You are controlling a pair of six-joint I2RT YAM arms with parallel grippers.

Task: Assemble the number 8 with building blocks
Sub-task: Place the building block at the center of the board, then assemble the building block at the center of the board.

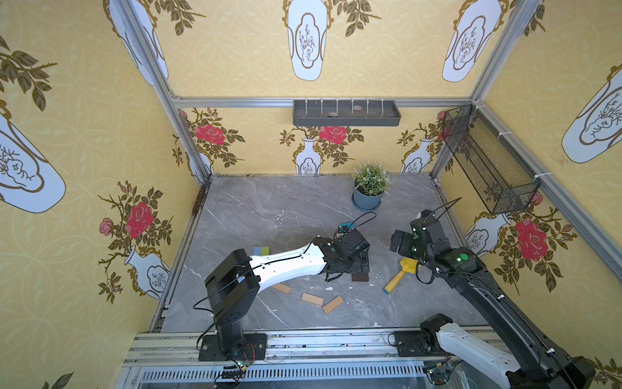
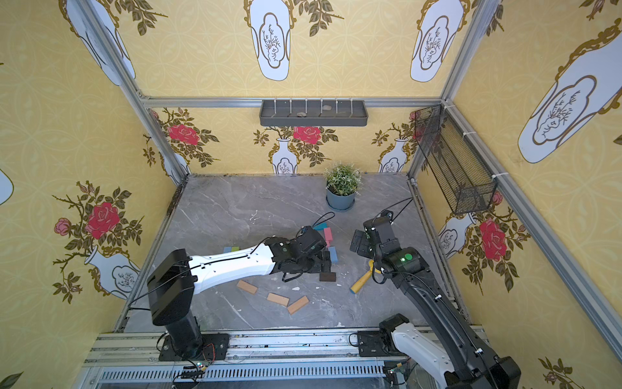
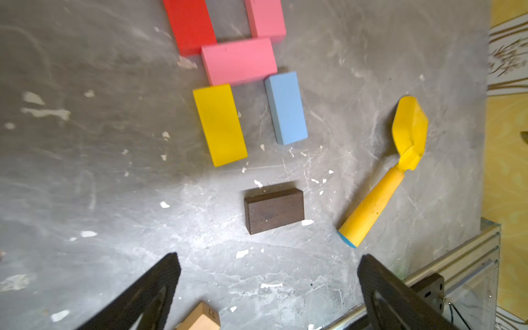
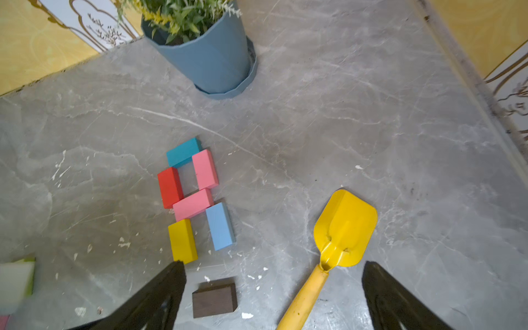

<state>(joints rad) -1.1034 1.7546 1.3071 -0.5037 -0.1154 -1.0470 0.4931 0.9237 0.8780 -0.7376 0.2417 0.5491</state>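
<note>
Nearest: three tan blocks (image 1: pixel 312 299), loose on surface. Then dark brown block (image 3: pixel 274 211), just short of unfinished number 8 (image 4: pixel 193 204): yellow, light blue, pinks, red, teal farthest. Both wide open, empty: left end effector (image 3: pixel 268 257), right end effector (image 4: pixel 273 264).

On the grey marble desk (image 4: pixel 371 128), a teal flat block (image 4: pixel 183 152) lies farthest back, with a red flat block (image 4: pixel 170 187) front-left of it and a pink flat block (image 4: pixel 205 169) front-right. A second pink flat block (image 4: pixel 193 204) crosses in front of those two. A yellow flat block (image 4: pixel 183 240) and a light blue flat block (image 4: pixel 220 225) extend forward from it. A dark brown wooden block (image 4: pixel 214 297) lies apart in front. A yellow toy shovel (image 4: pixel 344 228) lies to its right, and three tan wooden blocks (image 1: pixel 312 299) front-left.
</note>
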